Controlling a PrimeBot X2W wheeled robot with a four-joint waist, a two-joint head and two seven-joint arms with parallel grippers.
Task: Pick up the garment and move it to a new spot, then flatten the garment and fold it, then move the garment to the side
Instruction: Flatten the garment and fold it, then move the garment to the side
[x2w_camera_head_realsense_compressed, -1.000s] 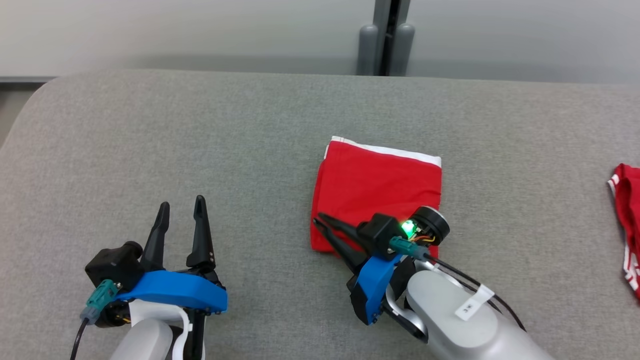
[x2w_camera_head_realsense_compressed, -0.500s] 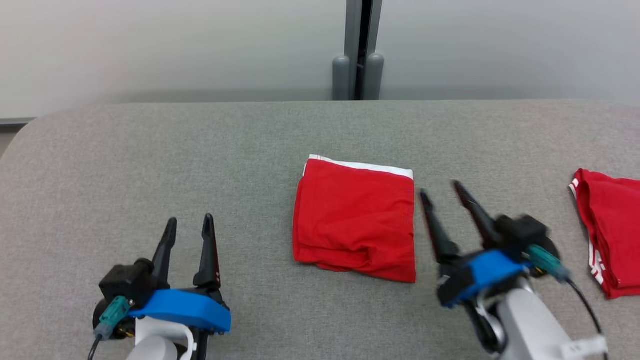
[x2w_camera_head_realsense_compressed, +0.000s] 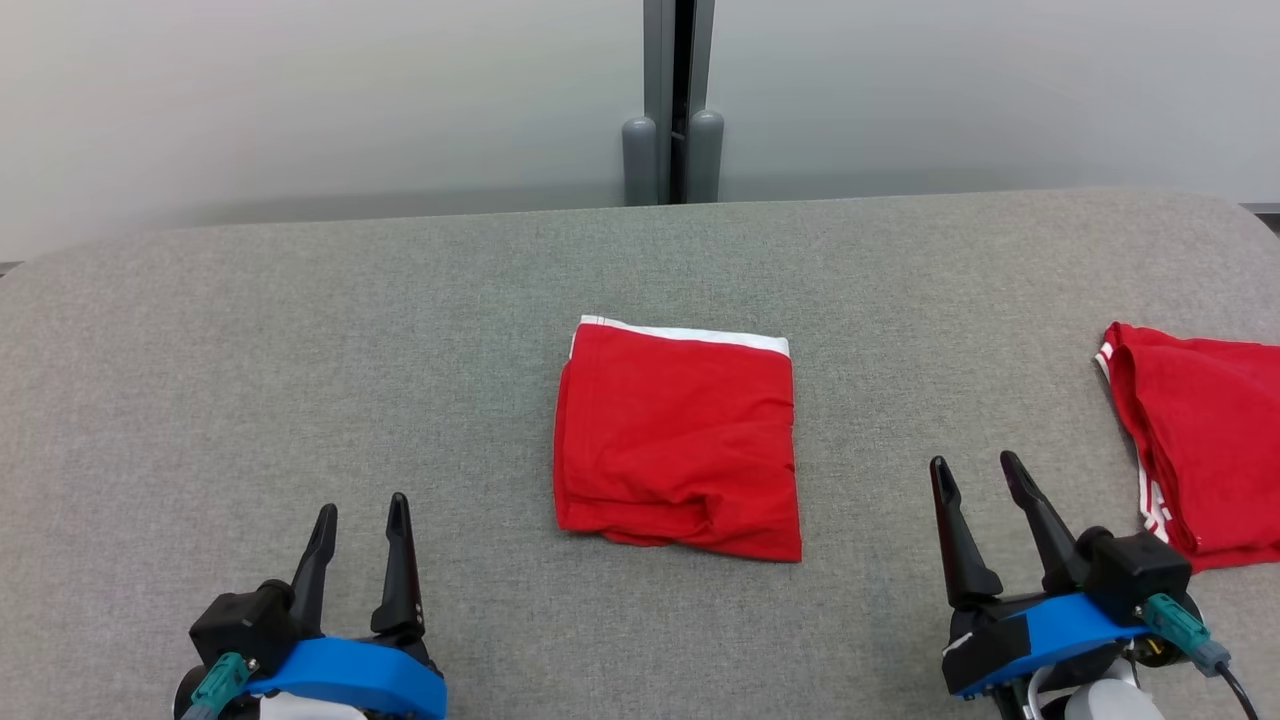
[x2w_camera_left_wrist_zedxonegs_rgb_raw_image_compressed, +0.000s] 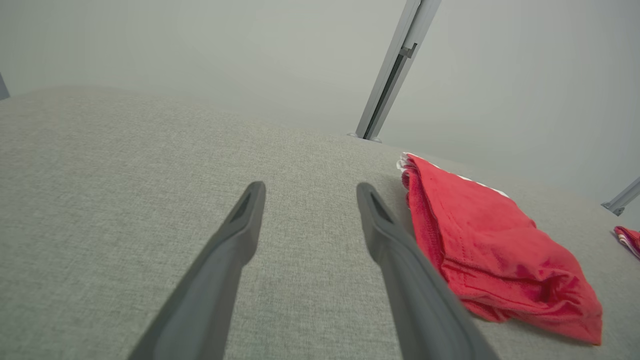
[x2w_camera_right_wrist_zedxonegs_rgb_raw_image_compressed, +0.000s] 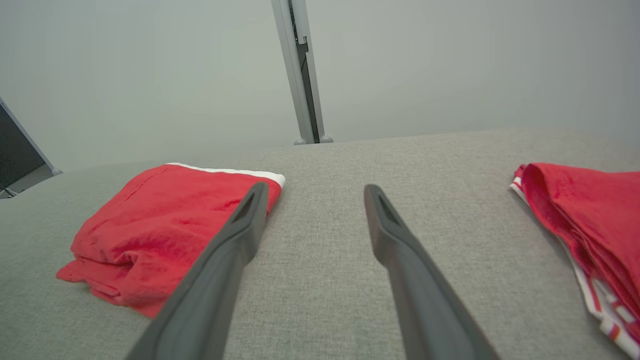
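Garment (x2w_camera_head_realsense_compressed: 678, 440): folded flat in the middle of the grey table (x2w_camera_head_realsense_compressed: 300, 330), white edge on the far side.
Left gripper (x2w_camera_head_realsense_compressed: 362, 505): jaws wide, holding nothing, bare table all around.
Right gripper (x2w_camera_head_realsense_compressed: 973, 462): jaws wide, holding nothing, in the gap between the garment and another red cloth (x2w_camera_head_realsense_compressed: 1200, 430) by the right edge.

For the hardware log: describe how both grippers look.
The left gripper has two long tapering black fingers on a blue plastic bracket, beside a black block with a teal connector. The right gripper matches, its teal connector trailing a black cable.
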